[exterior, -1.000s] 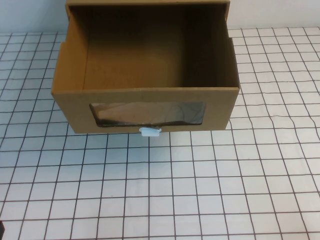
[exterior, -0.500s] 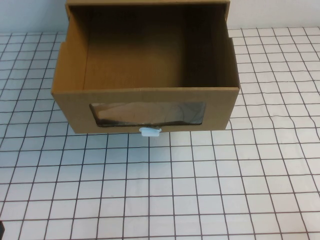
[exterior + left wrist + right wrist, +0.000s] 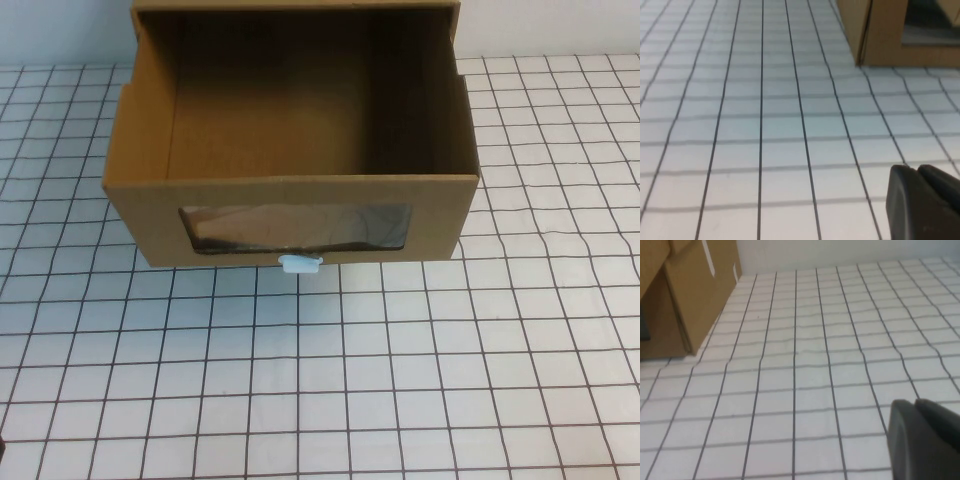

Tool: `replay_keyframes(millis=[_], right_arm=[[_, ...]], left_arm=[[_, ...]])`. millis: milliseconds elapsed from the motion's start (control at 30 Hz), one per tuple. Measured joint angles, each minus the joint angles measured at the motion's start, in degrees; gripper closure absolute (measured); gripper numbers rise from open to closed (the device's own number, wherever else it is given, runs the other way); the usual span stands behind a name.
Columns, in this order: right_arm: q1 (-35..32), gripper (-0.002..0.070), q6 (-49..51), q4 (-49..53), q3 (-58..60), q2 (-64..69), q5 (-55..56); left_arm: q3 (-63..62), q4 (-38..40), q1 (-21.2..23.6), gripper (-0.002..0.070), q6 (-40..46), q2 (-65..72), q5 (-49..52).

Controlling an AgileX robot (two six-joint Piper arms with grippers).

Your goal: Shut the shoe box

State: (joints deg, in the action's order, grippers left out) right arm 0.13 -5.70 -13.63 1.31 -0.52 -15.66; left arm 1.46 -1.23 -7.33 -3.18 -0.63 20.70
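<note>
- The brown cardboard drawer-style shoe box (image 3: 290, 210) stands at the far middle of the white table with a black grid (image 3: 400, 380). Its drawer is pulled out toward us, and we see straight down into the bare interior.
- The front panel carries a clear rectangular window (image 3: 296, 228), with a small white pull tab (image 3: 300, 264) just below it at the panel's lower edge.
- We judge the box light, since nothing shows inside the drawer. The cardboard walls should be fairly stiff along their edges but will flex if pressed mid-panel.
- We judge the window film the weakest spot, so contact there should be avoided.
- No grip is needed to close the drawer. We recommend a flat push on the solid cardboard of the front panel, beside or above the window, directed toward the far sleeve (image 3: 296, 6).
- An off-centre push may skew the drawer and jam it, and a light box may slide on the table rather than close.
- The left end effector (image 3: 922, 200) is low over the table, well in front of the box and to its left, its tips together.
- The right end effector (image 3: 922, 437) is low over the table, to the box's right, its tips likewise together.
</note>
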Motion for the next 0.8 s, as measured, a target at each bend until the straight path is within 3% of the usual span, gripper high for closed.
replay_keyframes(millis=[133,467,800], right_arm=[[0.00,0.0689,0.00,-0.27,0.00,0.00,7.62],[0.00,0.0689,0.00,-0.86,0.00,0.00,37.34],[0.00,0.0689,0.00,-1.21,0.00,-0.27,45.39]], left_arm=[[0.09,0.00,0.00,0.0677,0.00,0.00,-6.91],[0.09,0.00,0.00,0.0677,-0.09,0.00,-38.75],[0.09,0.00,0.00,0.0677,-0.51,0.00,-45.72]])
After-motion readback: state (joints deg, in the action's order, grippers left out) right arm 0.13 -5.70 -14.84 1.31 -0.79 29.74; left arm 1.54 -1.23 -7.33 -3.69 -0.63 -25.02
